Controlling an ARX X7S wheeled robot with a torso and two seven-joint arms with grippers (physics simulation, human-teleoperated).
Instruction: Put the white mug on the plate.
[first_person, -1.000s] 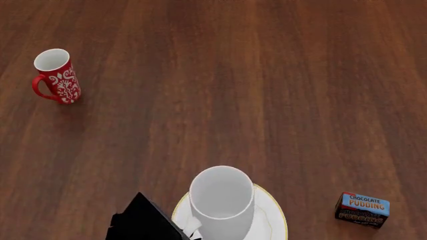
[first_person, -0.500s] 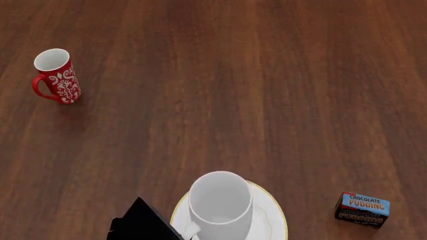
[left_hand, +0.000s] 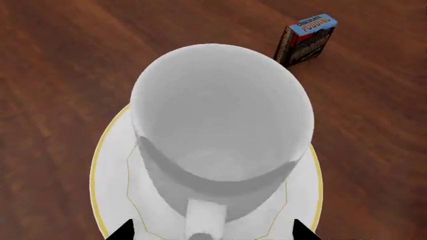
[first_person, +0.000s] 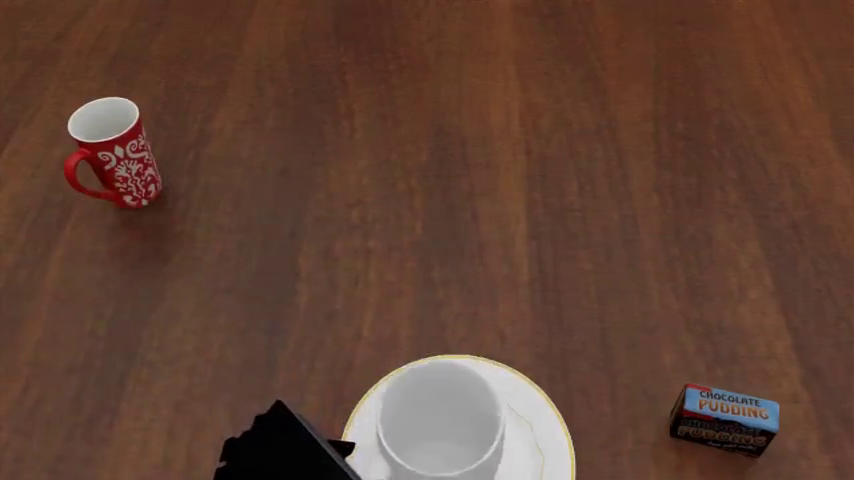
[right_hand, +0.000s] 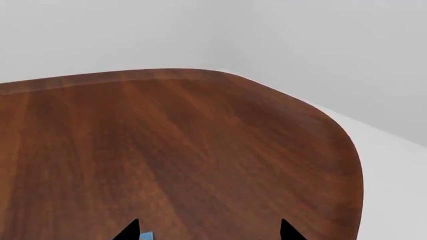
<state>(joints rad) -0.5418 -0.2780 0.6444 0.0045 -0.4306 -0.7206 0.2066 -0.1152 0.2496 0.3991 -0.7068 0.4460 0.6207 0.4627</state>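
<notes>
The white mug (first_person: 441, 425) stands upright on the plate (first_person: 541, 425) at the table's near edge, in the plate's well. In the left wrist view the white mug (left_hand: 220, 125) fills the frame over the plate (left_hand: 110, 165), its loop handle (left_hand: 203, 220) pointing toward the camera. My left gripper (left_hand: 213, 234) is open, its dark fingertips (left_hand: 123, 232) wide apart on either side of the handle without touching it. It shows as a black shape (first_person: 287, 448) left of the mug. My right gripper (right_hand: 208, 232) is open and empty above bare table.
A red mug with white floral pattern (first_person: 114, 150) stands at the far left. A chocolate pudding box (first_person: 725, 420) sits right of the plate and also shows in the left wrist view (left_hand: 305, 39). The table's rounded far edge (right_hand: 333, 130) shows in the right wrist view.
The white mug has sunk toward the plate and now rests lower and smaller in the head view. The left gripper stays beside it. The red mug and box have not moved.
</notes>
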